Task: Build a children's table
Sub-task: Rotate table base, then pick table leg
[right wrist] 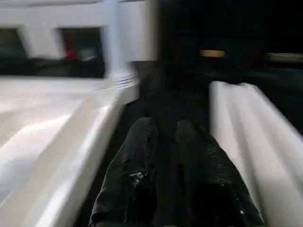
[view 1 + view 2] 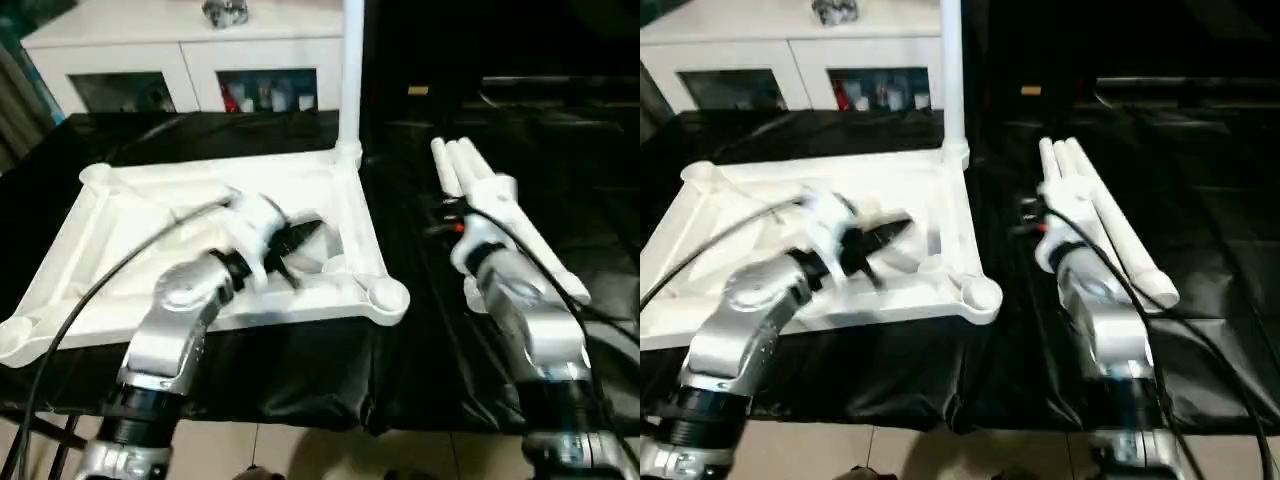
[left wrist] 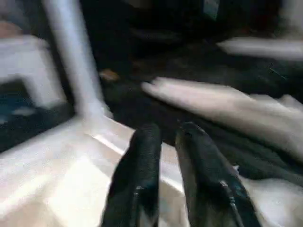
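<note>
1. On the black-covered work surface (image 2: 300, 370) I find the tabletop (image 2: 130, 300) lying underside up, ribs showing, with one leg (image 2: 351, 70) already standing upright in its far right corner socket.
2. Three loose legs (image 2: 500, 215) lie bundled on the cover to the right of the tabletop, well apart from it, long axes running from near-right away to far-left.
3. My right gripper (image 1: 163, 137) sits over the dark strip between the tabletop's right rim and the bundle; the legs lie just to its right, roughly parallel to its fingers. This arm is plainly the nearer one for the next leg.
4. Its jaws stand a narrow gap apart with nothing between them.
5. My left gripper (image 3: 165, 137) hangs over the tabletop's interior, pointing toward the fitted leg; its fingers are likewise slightly parted and hold nothing.
6. I judge the coming move turns on shifting the right gripper sideways onto the bundle and closing across a leg's width (not along its length).
7. The nearest open socket (image 2: 385, 297) is the near right corner, close to the right arm.
8. The head views give the whole layout and the free sockets; the right wrist view gives the finger gap and how closely the bundle flanks the fingers, which the forearm hides from above.
</note>
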Controlling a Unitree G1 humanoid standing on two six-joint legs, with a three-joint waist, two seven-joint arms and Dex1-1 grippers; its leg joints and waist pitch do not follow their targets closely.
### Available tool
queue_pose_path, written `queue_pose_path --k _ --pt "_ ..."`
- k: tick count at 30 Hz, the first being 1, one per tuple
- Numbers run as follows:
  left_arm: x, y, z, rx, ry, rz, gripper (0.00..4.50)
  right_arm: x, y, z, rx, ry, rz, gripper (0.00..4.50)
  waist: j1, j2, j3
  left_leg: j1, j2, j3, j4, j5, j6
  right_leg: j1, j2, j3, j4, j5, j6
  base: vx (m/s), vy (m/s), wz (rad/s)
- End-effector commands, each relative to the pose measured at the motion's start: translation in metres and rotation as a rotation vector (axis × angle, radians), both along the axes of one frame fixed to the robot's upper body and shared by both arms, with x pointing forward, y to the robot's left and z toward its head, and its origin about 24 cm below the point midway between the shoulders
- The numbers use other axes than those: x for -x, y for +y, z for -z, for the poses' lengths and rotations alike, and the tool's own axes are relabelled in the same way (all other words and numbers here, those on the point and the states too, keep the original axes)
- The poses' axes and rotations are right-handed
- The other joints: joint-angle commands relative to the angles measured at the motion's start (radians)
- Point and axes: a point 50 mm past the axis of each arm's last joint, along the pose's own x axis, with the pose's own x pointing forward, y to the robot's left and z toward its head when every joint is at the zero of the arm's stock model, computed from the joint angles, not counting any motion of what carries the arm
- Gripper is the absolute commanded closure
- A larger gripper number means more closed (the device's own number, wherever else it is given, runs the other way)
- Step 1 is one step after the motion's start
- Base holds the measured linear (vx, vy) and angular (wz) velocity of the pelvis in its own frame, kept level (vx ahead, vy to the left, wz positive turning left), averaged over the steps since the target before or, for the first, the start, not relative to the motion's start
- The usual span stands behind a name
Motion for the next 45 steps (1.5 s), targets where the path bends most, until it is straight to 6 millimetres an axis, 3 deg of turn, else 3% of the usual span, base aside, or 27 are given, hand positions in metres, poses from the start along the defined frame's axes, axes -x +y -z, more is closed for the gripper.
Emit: queue_pose_path --k 1,2,5,8,10,15,23,28,32,38,45 --pt "0.003 0.007 0.0 0.073 0.029 -0.107 3.37 0.004 -0.008 -0.007 -0.045 0.008 0.074 3.27 -0.002 -0.02 -0.06 0.017 0.046 -0.026 -0.08 -0.264 0.022 0.046 -0.042 0.036 -0.082 -0.393 -0.143 0.0 0.0 0.0" --pt "0.004 0.008 0.003 0.086 0.051 -0.122 3.37 0.005 -0.009 -0.006 -0.043 0.017 0.077 3.27 -0.001 -0.02 -0.059 0.022 0.042 -0.024 -0.078 -0.28 0.019 0.037 -0.04 0.036 -0.09 -0.426 -0.124 0.0 0.0 0.0" --pt "0.003 0.005 0.014 0.033 0.114 -0.17 3.2 0.005 -0.01 -0.006 0.018 0.047 0.084 2.99 -0.006 -0.023 -0.057 0.017 0.036 -0.027 -0.079 -0.287 0.013 0.035 -0.04 0.034 -0.099 -0.49 -0.075 0.0 0.0 0.0" --pt "0.0 0.0 0.019 -0.031 0.135 -0.189 2.93 0.005 -0.009 -0.007 0.077 0.083 0.059 2.81 -0.003 -0.025 -0.057 0.016 0.034 -0.028 -0.078 -0.272 0.008 0.034 -0.037 0.035 -0.101 -0.491 -0.045 0.0 0.0 0.0" --pt "-0.002 -0.001 0.018 -0.05 0.115 -0.18 2.85 0.005 -0.006 -0.007 0.114 0.119 0.032 2.58 -0.002 -0.025 -0.059 0.015 0.035 -0.03 -0.079 -0.262 0.01 0.034 -0.039 0.035 -0.1 -0.481 -0.045 0.0 0.0 0.0" --pt "-0.001 -0.002 0.015 -0.039 0.128 -0.16 2.47 0.001 -0.007 -0.011 0.139 0.145 0.037 2.16 0.001 -0.029 -0.064 0.012 0.038 -0.028 -0.075 -0.214 0.02 0.04 -0.04 0.037 -0.086 -0.363 -0.094 0.0 0.0 0.0" --pt "0.008 -0.008 0.012 -0.099 0.165 0.023 1.9 -0.021 -0.014 -0.009 0.206 0.24 0.059 1.56 0.004 -0.021 -0.071 0.014 0.036 -0.022 -0.064 -0.122 0.047 0.047 -0.039 0.038 -0.064 -0.197 -0.189 0.0 0.0 0.0" --pt "0.006 -0.011 0.009 -0.161 0.129 0.044 1.61 -0.035 -0.016 -0.008 0.275 0.311 0.077 1.23 0.005 -0.021 -0.068 0.017 0.037 -0.02 -0.063 -0.142 0.041 0.05 -0.042 0.038 -0.066 -0.217 -0.202 0.0 0.0 0.0" --pt "0.008 -0.014 0.007 -0.163 0.141 0.083 1.61 -0.039 -0.017 -0.007 0.241 0.357 0.097 1.23 0.005 -0.023 -0.069 0.015 0.038 -0.021 -0.062 -0.139 0.036 0.053 -0.042 0.039 -0.063 -0.213 -0.198 0.0 0.0 0.0" --pt "0.014 -0.017 0.007 -0.193 0.158 0.149 1.61 -0.045 -0.019 -0.003 0.196 0.428 0.103 1.23 0.006 -0.023 -0.071 0.014 0.037 -0.02 -0.058 -0.111 0.046 0.055 -0.041 0.038 -0.057 -0.176 -0.221 0.0 0.0 0.0" --pt "0.033 -0.026 0.009 -0.2 0.243 0.336 1.61 -0.048 -0.017 0.011 0.174 0.529 0.108 1.23 0.006 -0.022 -0.071 0.018 0.038 -0.019 -0.059 -0.129 0.03 0.053 -0.042 0.037 -0.053 -0.196 -0.234 0.0 0.0 0.0"
